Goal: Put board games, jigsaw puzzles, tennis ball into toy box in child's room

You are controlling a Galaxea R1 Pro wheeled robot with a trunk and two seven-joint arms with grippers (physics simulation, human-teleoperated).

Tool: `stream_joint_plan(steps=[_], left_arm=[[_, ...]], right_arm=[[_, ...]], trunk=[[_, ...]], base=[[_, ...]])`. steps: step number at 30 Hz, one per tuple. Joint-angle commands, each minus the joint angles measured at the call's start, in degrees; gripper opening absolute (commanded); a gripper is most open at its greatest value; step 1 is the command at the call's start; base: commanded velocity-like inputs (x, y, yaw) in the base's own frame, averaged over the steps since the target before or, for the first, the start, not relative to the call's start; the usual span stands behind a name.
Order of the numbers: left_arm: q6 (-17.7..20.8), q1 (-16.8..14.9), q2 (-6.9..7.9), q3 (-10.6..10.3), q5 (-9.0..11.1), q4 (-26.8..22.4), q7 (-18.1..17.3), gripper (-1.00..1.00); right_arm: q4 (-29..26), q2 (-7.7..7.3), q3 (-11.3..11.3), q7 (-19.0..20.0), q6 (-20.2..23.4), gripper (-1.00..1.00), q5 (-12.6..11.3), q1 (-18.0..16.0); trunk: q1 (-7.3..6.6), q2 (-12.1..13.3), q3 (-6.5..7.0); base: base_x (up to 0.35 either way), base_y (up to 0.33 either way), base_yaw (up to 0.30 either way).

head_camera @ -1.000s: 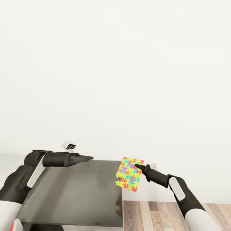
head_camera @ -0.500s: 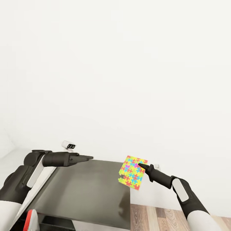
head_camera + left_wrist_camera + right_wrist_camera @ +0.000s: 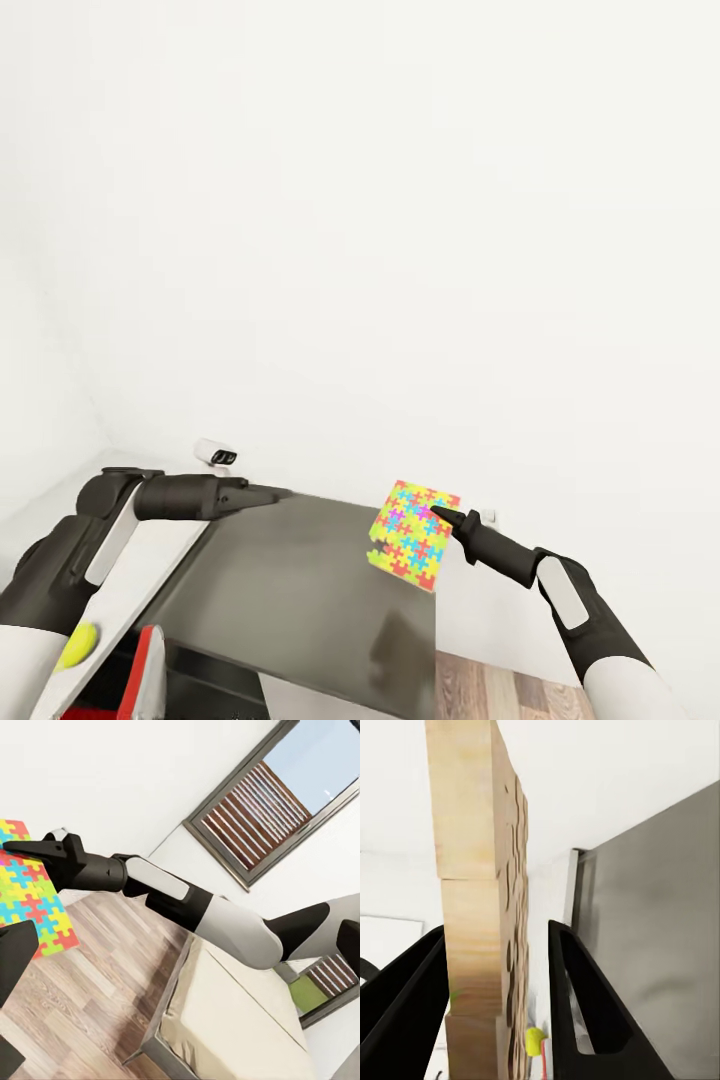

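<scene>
View has swung left: tennis ball (image 3: pixel 78 645) now in corner. Right gripper (image 3: pixel 437 514) clamps jigsaw puzzle (image 3: pixel 413 534) on edge, airborne over dark desk (image 3: pixel 290 590). Left gripper (image 3: pixel 284 492) looks open, empty. We keep squeeze steady, puzzle off desk edge while turning.

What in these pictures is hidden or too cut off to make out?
- Head view: red-edged box cut by the bottom edge; ball partly behind the left arm.
- Left wrist view: puzzle cut by the edge.
- Right wrist view: the puzzle's wooden edge blocks the scene beyond.
</scene>
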Motion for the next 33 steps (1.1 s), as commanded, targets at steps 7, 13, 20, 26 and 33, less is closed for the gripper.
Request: stream_joint_plan(steps=[7, 13, 20, 26, 33], left_arm=[[0.6, -0.1, -0.09, -0.2, 0.0, 0.0, -0.1, 1.00], [0.6, -0.1, -0.11, -0.2, 0.0, 0.0, -0.1, 1.00], [0.6, -0.1, -0.12, -0.3, 0.0, 0.0, -0.1, 1.00], [0.6, -0.1, -0.12, -0.3, -0.1, 0.0, -0.1, 1.00], [0.6, -0.1, -0.12, -0.3, -0.1, 0.0, -0.1, 1.00]], right_arm=[[0.0, 0.01, -0.1, 0.2, 0.3, -1.00, 0.1, 0.0], [0.0, 0.01, -0.1, 0.2, 0.3, -1.00, 0.1, 0.0], [0.0, -0.05, -0.1, 0.2, 0.3, -1.00, 0.1, 0.0], [0.0, -0.07, -0.1, 0.7, 0.2, -1.00, 0.1, 0.0], [0.0, -0.08, -0.1, 0.8, 0.2, -1.00, 0.1, 0.0]], trunk=[[-1.52, 2.7, 1.52], [-2.83, 5.1, 2.87], [-4.37, 7.9, 4.44], [-5.25, 9.5, 5.43], [-5.25, 9.5, 5.74]], base=[[0.000, 0.000, 0.247], [0.000, 0.000, 0.260], [0.000, 0.000, 0.265], [0.000, 0.000, 0.265], [0.000, 0.000, 0.266]])
